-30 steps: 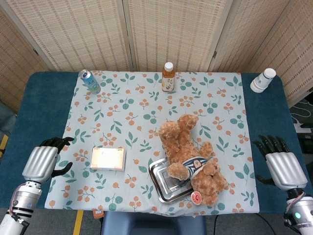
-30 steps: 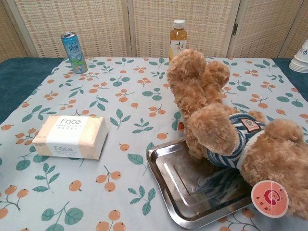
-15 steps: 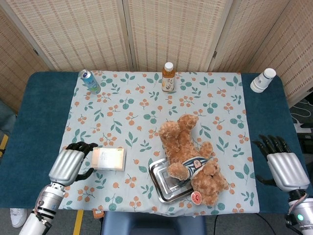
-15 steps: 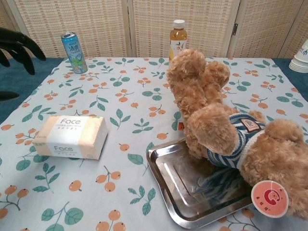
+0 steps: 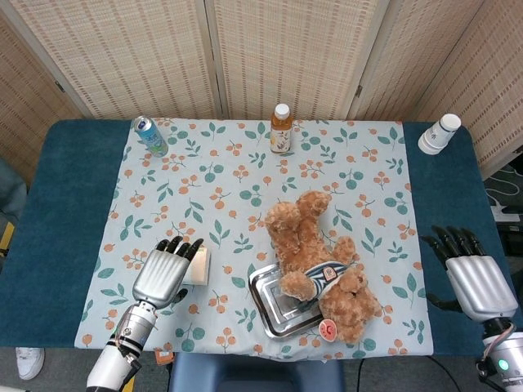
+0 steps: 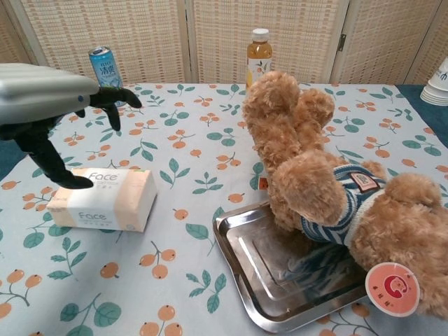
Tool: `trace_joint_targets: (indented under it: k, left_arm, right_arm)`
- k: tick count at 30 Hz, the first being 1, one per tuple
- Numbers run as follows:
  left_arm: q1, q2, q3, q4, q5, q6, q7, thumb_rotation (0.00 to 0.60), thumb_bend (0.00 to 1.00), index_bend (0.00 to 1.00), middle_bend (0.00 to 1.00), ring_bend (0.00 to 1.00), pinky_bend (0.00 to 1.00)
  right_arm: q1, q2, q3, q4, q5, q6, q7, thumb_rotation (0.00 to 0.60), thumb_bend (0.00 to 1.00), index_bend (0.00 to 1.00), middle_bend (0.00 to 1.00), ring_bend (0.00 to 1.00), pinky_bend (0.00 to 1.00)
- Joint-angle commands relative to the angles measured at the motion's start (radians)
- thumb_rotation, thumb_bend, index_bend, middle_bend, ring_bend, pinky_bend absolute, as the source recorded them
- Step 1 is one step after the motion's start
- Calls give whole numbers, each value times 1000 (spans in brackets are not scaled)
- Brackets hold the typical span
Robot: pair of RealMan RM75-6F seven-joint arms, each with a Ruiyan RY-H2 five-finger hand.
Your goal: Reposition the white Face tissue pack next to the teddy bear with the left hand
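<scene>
The white and peach Face tissue pack [image 6: 103, 199] lies flat on the floral cloth, left of the teddy bear [image 6: 329, 189]. In the head view my left hand [image 5: 163, 273] covers most of the pack [image 5: 198, 265]; only its right end shows. In the chest view that left hand [image 6: 49, 105] hovers just above the pack with fingers spread, thumb tip near its top left. It holds nothing. The brown teddy bear [image 5: 323, 261] lies partly on a steel tray [image 5: 274, 304]. My right hand [image 5: 472, 278] rests open at the table's right edge, far from everything.
A blue can [image 5: 150, 135] stands at the back left, a juice bottle [image 5: 281, 128] at the back middle, and stacked paper cups [image 5: 440, 133] at the back right. A gap of cloth [image 6: 189, 210] lies between the pack and the tray [image 6: 280, 273].
My left hand has moved right from the table's left edge to over the tissue pack. The pack, the bear and my right hand have not moved.
</scene>
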State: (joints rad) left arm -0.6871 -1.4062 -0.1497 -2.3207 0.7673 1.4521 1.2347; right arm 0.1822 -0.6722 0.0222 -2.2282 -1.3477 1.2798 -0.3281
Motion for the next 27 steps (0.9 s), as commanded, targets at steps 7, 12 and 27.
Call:
trace_joint_targets:
  k: [7,12,27]
  left_arm:
    - [-71,-74,-25,57,-108,27,36,600,141,0,99,14,156]
    - [-128,-139,-11,149,-88,30,81,600,142,8,123,19,161]
    - [-173,-212,-27,336,-278,-38,6,600,142,25,135,25,162]
  right_arm:
    - [2,1,3,6,10,-4,7,600,118,150,45,0,0]
    - [6,10,5,3,27,-13,10,600,118,150,45,0,0]
    - [4,25,10,0,26,-11,34,600,118,162,45,0,0]
